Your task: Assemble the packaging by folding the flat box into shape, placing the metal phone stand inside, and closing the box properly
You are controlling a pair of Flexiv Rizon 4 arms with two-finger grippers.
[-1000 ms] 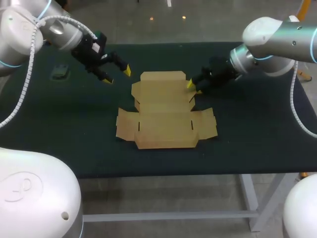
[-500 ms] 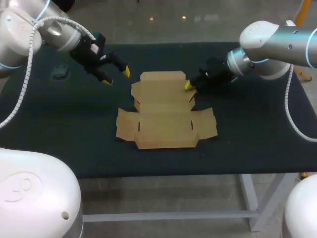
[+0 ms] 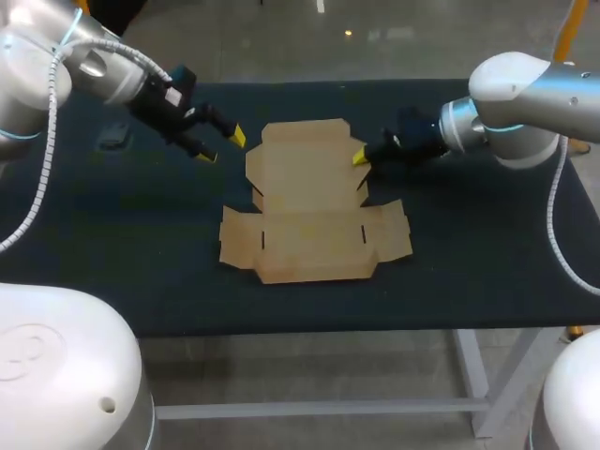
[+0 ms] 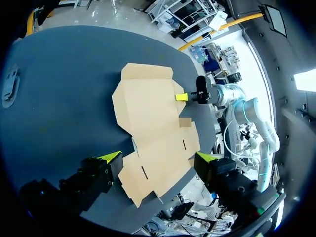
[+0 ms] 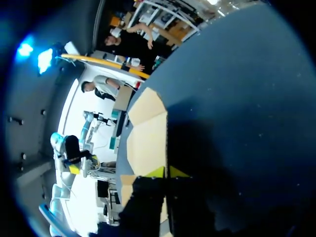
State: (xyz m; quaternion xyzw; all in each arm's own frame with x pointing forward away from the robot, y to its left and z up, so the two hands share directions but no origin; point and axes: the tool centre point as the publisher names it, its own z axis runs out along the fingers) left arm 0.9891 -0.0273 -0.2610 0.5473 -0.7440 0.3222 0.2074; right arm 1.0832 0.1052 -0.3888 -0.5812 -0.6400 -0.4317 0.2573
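One flat brown cardboard box (image 3: 309, 216) lies unfolded mid-table on the dark tabletop (image 3: 469, 272). At its far panel's right edge, the right gripper (image 3: 360, 157) pinches the cardboard between closed tips; the left gripper (image 3: 221, 147), fingers spread, hovers beside the far-left corner.

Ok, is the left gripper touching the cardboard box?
Apart. In the head view, a strip of bare table shows between the open left gripper and the nearest edge of the flat box.
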